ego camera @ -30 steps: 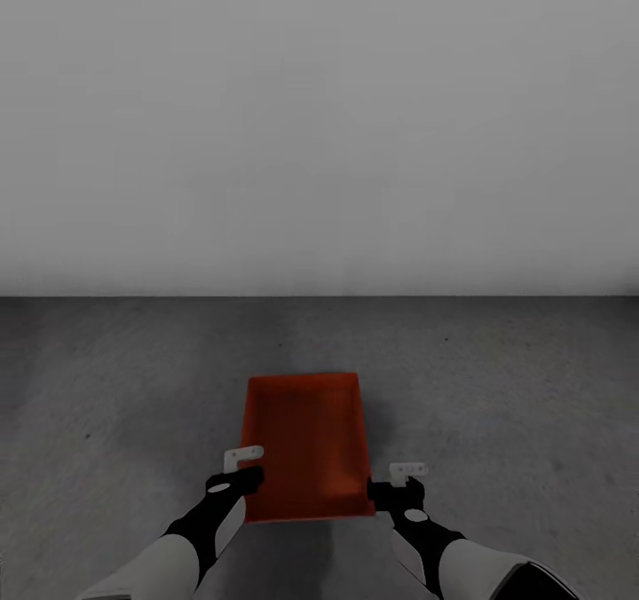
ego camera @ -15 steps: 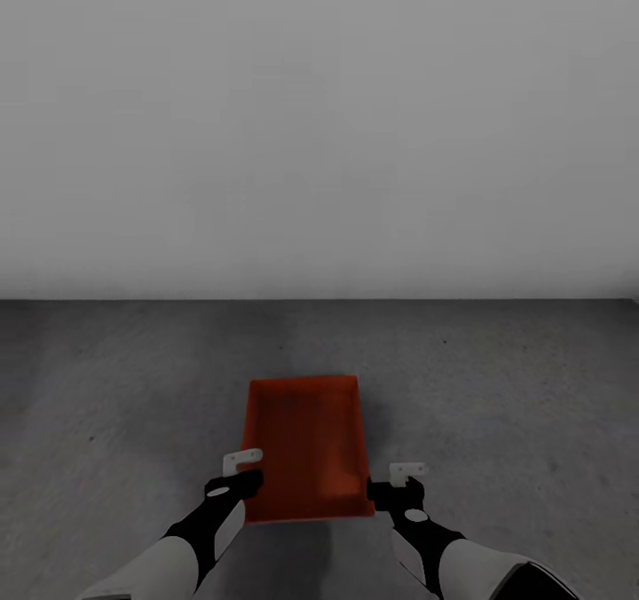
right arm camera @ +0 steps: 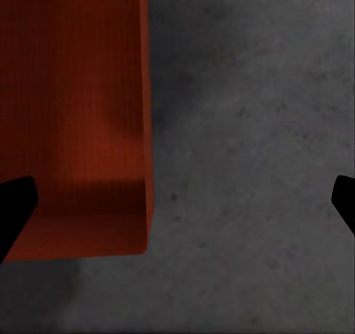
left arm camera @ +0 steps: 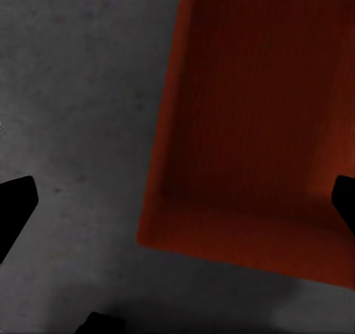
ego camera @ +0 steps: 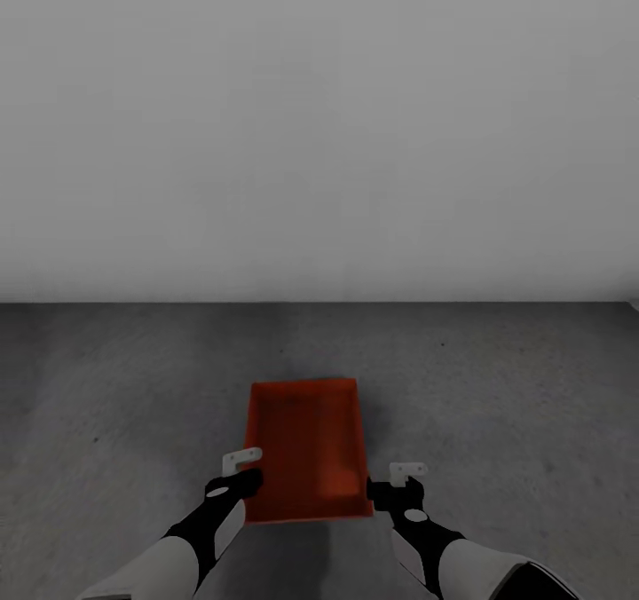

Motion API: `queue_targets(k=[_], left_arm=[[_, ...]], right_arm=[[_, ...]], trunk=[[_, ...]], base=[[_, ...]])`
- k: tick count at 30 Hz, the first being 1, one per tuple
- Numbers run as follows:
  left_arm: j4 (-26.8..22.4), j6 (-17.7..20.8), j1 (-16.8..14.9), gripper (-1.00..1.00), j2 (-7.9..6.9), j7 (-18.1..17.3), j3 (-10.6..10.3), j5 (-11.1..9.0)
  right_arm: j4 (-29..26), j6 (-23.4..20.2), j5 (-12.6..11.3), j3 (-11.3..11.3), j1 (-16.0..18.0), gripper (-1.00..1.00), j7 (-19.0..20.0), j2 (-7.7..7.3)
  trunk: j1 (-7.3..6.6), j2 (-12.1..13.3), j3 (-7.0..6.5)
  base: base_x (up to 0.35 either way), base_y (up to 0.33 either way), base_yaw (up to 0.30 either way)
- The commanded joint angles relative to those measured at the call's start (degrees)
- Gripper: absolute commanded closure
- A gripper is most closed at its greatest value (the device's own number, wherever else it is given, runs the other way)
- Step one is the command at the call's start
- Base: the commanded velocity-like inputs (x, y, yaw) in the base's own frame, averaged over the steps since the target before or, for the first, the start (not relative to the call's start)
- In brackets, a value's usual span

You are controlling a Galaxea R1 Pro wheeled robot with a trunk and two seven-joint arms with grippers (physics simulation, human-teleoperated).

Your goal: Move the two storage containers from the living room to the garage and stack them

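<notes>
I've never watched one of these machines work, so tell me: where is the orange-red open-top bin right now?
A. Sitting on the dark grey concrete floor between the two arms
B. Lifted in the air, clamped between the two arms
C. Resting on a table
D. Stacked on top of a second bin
A: the orange-red open-top bin sits on the dark grey concrete floor, with the left gripper and right gripper open at its sides, not gripping it.

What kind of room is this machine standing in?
Probably a garage or bare utility room: a rough, mottled grey concrete floor, a plain white wall, and one orange-red storage container on the floor.
</notes>
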State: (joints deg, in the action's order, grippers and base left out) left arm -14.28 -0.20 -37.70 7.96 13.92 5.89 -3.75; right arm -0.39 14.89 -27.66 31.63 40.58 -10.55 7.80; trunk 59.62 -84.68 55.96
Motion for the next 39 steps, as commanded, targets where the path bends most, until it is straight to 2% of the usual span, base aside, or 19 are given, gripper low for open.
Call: queue_targets(k=[1, 39], left_arm=[[-0.04, -0.02, -0.01, -1.00, 0.03, 0.05, 0.19, -0.39], [0.49, 0.03, -0.01, -1.00, 0.08, 0.05, -0.26, 0.22]], right_arm=[[0.04, 0.14, -0.46, 0.50, 0.02, -1.00, -0.17, 0.02], [0.04, 0.23, -0.46, 0.45, 0.02, -1.00, -0.17, 0.02]], trunk=[[-0.23, 0.40, -0.15], [-8.57, 15.64, -6.98]], base=[[0.000, 0.000, 0.000], [0.000, 0.000, 0.000]])
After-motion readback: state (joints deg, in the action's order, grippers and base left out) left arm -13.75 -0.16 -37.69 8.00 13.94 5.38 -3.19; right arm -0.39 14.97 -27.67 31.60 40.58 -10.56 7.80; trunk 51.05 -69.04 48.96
